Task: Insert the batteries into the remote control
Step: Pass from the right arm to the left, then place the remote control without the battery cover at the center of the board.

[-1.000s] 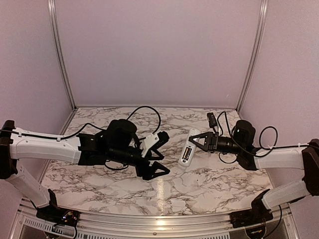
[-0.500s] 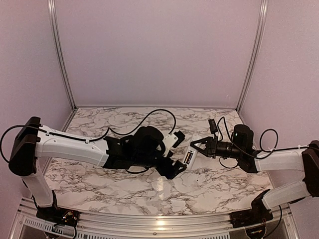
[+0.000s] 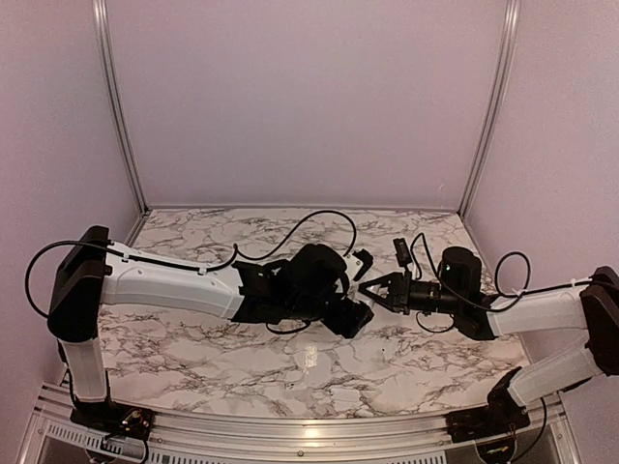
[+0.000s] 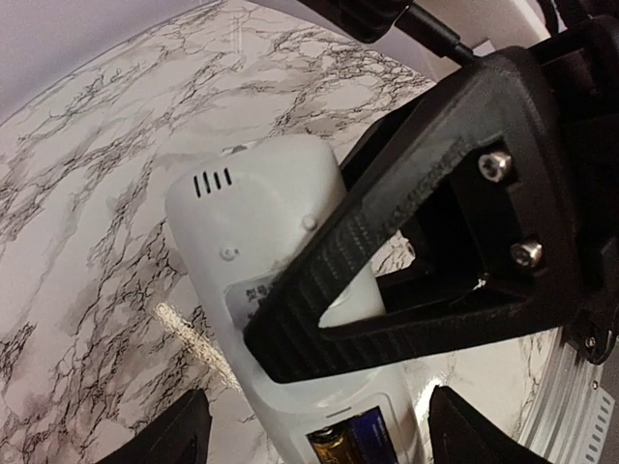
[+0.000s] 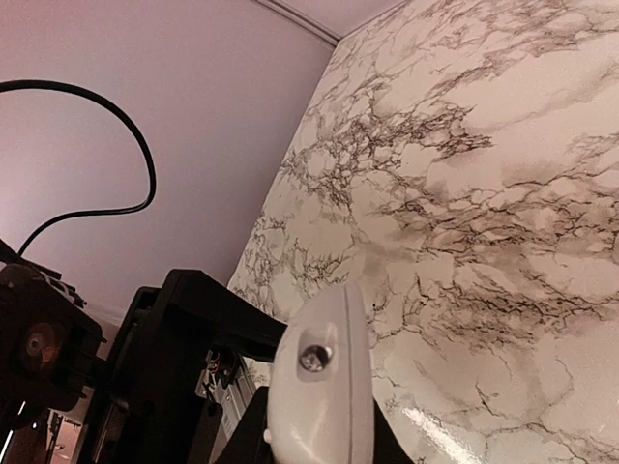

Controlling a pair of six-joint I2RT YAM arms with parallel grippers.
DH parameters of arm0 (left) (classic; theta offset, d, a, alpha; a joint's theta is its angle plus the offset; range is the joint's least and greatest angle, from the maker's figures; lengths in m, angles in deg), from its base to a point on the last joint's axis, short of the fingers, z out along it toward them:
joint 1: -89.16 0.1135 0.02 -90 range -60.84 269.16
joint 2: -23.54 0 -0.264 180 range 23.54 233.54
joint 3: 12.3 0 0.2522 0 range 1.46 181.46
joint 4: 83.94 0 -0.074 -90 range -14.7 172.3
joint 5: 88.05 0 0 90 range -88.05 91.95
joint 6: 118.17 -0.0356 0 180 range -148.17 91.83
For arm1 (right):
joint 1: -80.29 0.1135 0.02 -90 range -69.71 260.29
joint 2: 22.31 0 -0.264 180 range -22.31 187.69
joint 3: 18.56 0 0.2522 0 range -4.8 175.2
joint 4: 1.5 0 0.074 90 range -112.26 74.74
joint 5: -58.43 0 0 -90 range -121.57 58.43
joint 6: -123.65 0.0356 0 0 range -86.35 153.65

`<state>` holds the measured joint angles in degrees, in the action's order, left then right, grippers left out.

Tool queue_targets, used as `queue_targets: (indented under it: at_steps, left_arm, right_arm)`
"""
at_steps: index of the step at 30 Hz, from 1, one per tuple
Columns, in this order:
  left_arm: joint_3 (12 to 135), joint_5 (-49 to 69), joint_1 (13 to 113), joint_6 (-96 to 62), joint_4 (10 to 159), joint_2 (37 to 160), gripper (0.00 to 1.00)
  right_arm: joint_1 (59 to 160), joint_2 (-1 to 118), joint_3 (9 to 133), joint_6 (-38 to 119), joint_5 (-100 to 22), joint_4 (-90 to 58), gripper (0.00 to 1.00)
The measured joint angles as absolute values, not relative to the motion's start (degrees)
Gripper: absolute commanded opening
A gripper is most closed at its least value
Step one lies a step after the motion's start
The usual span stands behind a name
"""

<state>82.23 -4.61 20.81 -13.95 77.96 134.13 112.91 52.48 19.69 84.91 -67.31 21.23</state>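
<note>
The white remote control is held back side up above the marble table. Its battery bay is open at the bottom edge of the left wrist view, with a golden-brown battery lying in it. My right gripper is shut on the remote, and its black finger crosses the remote's back. In the right wrist view the remote's rounded end sits between the fingers of that gripper. My left gripper is open, with one finger on each side of the remote. In the top view the remote is almost hidden between the two grippers.
The marble table is bounded by pale walls at the back and sides and a metal rail at the front. Black cables loop over both wrists. The two arms meet at the table's middle.
My left arm has reached far to the right, and its open gripper now straddles the remote. My right gripper has moved the remote slightly left towards it.
</note>
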Motion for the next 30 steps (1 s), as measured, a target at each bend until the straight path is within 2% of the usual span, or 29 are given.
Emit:
queue_targets:
  at_steps: [4, 7, 9, 11, 14, 17, 19, 30]
  left_arm:
    - [83.1, -6.0, 20.8, -12.9, 76.1, 135.6, 0.68]
    - [84.2, -6.3, 20.5, -12.4, 74.9, 136.3, 0.54]
    - [84.8, -6.4, 20.5, -11.7, 74.4, 136.6, 0.44]
    - [84.9, -7.0, 20.6, -10.0, 73.6, 136.6, 0.36]
    - [85.1, -6.2, 21.2, -9.3, 73.4, 136.6, 0.28]
    - [85.1, -5.9, 21.5, -10.2, 72.3, 136.6, 0.25]
    - [84.8, -5.4, 21.7, -10.8, 71.1, 136.6, 0.25]
    - [80.7, -1.3, 24.3, -13.1, 62.7, 135.6, 0.26]
  right_arm:
    - [113.7, 53.2, 19.7, 85.2, -66.5, 22.0, 0.00]
    - [114.2, 53.9, 19.7, 85.7, -66.4, 22.5, 0.01]
    - [114.3, 54.2, 19.8, 85.9, -66.1, 22.9, 0.05]
    - [114.2, 54.2, 19.8, 85.3, -65.2, 23.7, 0.15]
    - [114.3, 54.2, 19.9, 85.0, -64.5, 23.7, 0.36]
    - [114.4, 54.2, 20.1, 85.0, -65.1, 23.1, 0.54]
    - [114.4, 54.1, 20.7, 84.3, -65.6, 22.5, 0.59]
    - [108.5, 45.2, 20.6, 79.0, -65.6, 12.0, 0.79]
